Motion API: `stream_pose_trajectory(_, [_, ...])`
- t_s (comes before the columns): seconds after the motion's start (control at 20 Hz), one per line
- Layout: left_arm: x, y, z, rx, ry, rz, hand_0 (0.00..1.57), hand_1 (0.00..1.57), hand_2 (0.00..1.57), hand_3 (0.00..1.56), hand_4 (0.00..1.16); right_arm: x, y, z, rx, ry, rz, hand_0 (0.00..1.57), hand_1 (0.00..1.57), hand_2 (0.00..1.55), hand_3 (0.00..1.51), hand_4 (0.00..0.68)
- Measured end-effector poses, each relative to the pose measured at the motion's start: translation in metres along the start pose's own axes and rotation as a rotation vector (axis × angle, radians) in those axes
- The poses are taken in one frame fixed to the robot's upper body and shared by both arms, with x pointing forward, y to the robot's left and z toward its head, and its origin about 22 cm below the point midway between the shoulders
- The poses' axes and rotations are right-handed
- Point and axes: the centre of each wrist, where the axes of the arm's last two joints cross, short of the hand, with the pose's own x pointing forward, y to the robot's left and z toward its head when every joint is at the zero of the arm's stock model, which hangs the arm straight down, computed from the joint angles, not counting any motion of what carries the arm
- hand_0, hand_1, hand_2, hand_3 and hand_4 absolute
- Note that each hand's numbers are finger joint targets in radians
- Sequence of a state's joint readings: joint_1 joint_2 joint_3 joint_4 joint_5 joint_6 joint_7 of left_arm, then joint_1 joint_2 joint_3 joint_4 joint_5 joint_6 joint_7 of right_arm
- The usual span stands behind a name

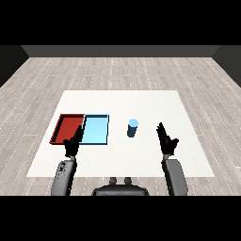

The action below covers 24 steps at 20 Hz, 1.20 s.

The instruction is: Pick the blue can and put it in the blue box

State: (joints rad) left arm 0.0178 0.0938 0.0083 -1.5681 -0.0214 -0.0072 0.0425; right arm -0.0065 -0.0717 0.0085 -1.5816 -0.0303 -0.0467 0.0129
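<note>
The blue can (132,128) stands upright on the white table (141,103), just right of the light blue tray (96,129). My right hand (166,141) hovers to the right of the can and nearer to me, apart from it, its fingers straight and open. My left hand (73,143) is at the near edge of the trays, over the seam between the red and blue one, fingers relaxed and holding nothing.
The red tray (68,128) lies directly left of the light blue tray, touching it. Bare white table stretches beyond the can and to the right. A wooden floor surrounds the table.
</note>
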Motion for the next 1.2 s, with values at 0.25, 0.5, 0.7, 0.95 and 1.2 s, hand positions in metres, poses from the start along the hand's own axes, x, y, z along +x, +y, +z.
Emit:
stream_pose_trajectory(0.25, [0.007,0.003,-0.005,0.002,-0.041,0.008,0.00,0.00,0.00,0.00,0.00,0.006,-0.002,-0.032,0.013,-0.018,0.029,0.00,0.00,0.00,0.00,0.000])
stream_pose_trajectory(0.5, [0.032,0.002,-0.008,-0.021,-0.323,0.088,0.00,0.00,0.00,0.00,0.00,0.025,0.005,-0.054,0.093,-0.172,-0.065,0.00,0.00,0.00,0.00,0.000])
stream_pose_trajectory(0.7, [0.031,0.007,-0.005,-0.037,-0.448,0.119,0.00,0.00,0.00,0.00,0.00,0.027,-0.002,-0.070,0.132,-0.240,-0.115,0.00,0.00,0.00,0.00,0.000])
stream_pose_trajectory(0.95, [0.024,0.006,-0.009,-0.036,-0.510,0.135,0.00,0.00,0.00,0.00,0.00,0.011,0.002,-0.082,0.150,-0.260,-0.137,0.00,0.00,0.00,0.00,0.000])
stream_pose_trajectory(1.2, [0.023,0.011,-0.005,-0.036,-0.525,0.150,0.00,0.00,0.00,0.00,0.00,0.015,-0.002,-0.084,0.159,-0.269,-0.153,0.00,0.00,0.00,0.00,0.000])
